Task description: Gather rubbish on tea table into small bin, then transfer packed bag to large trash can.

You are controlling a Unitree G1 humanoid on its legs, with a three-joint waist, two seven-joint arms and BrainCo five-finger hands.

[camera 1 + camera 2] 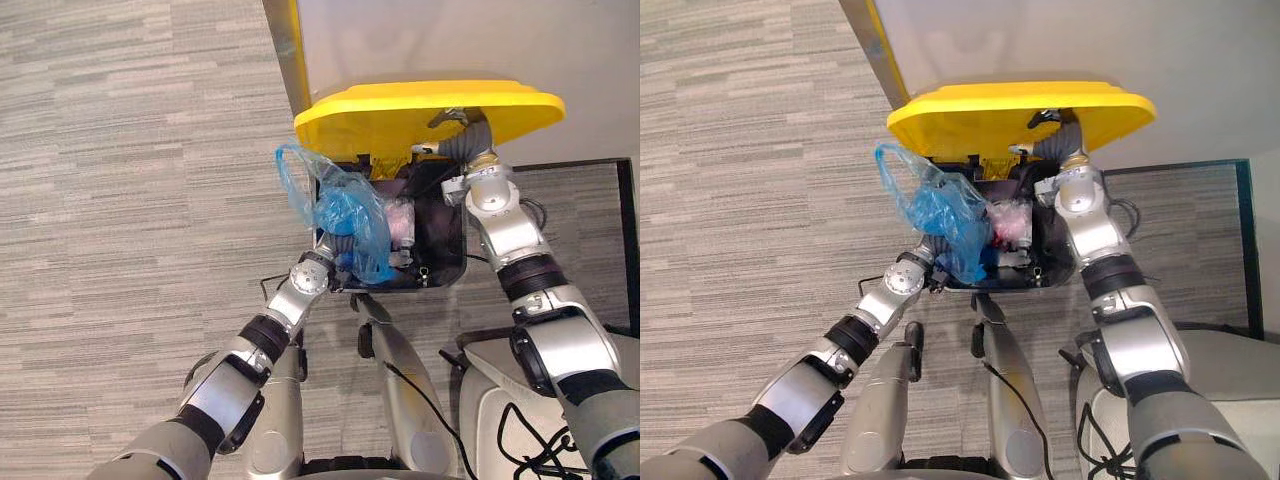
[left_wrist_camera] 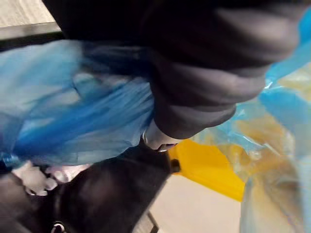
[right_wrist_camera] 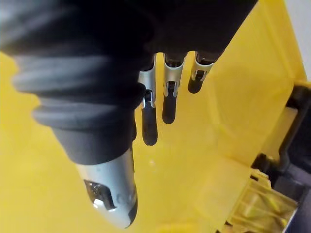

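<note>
A large black trash can [image 1: 452, 262] stands before me with its yellow lid [image 1: 420, 110] raised. My right hand [image 1: 1050, 118] reaches up under the lid, its bent fingers [image 3: 167, 97] against the yellow underside. A packed translucent blue bag [image 1: 350, 215] hangs at the can's left rim, partly over the opening, with one handle loop sticking up to the left. My left hand [image 2: 204, 87] is at the bag, and blue plastic [image 2: 73, 111] wraps round it and hides its fingers. Pink and white rubbish [image 1: 400, 225] lies inside the can.
The can stands against a pale wall [image 1: 450, 40] with a metal strip [image 1: 280, 40] at its left edge. Carpet edged by a dark strip [image 1: 600, 200] is to the right of the can. Grey striped carpet [image 1: 120, 200] spreads out to the left.
</note>
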